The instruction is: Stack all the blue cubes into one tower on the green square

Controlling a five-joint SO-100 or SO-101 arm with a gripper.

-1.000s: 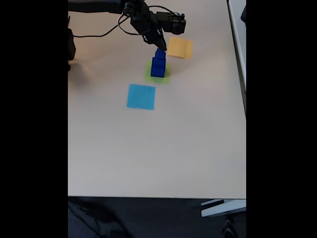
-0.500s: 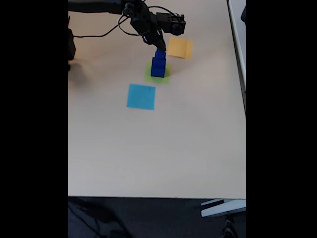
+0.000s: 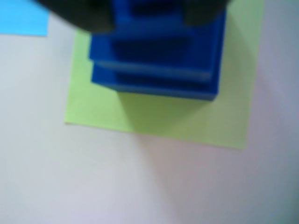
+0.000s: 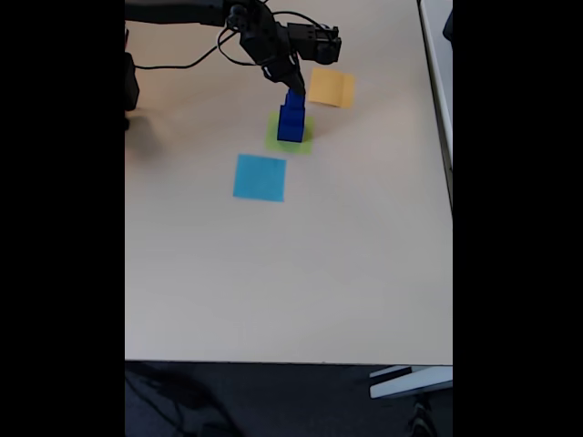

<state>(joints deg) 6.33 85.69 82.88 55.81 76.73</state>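
Note:
A tower of blue cubes [image 4: 291,126] stands on the green square [image 4: 307,138] at the far middle of the table in the fixed view. In the wrist view I look down on the stepped blue cubes [image 3: 154,70], which rest on the green square [image 3: 187,121]. My gripper [image 4: 293,88] sits at the tower's top. Seen from the wrist, the gripper [image 3: 147,11] has its two dark fingers over the top cube, only slightly apart and starting to open.
A light-blue paper square [image 4: 260,177] lies just in front of the tower, and its corner [image 3: 23,18] shows at the wrist view's top left. An orange-yellow square [image 4: 330,87] lies right of the gripper. The arm and its cable [image 4: 182,62] reach in from the far left.

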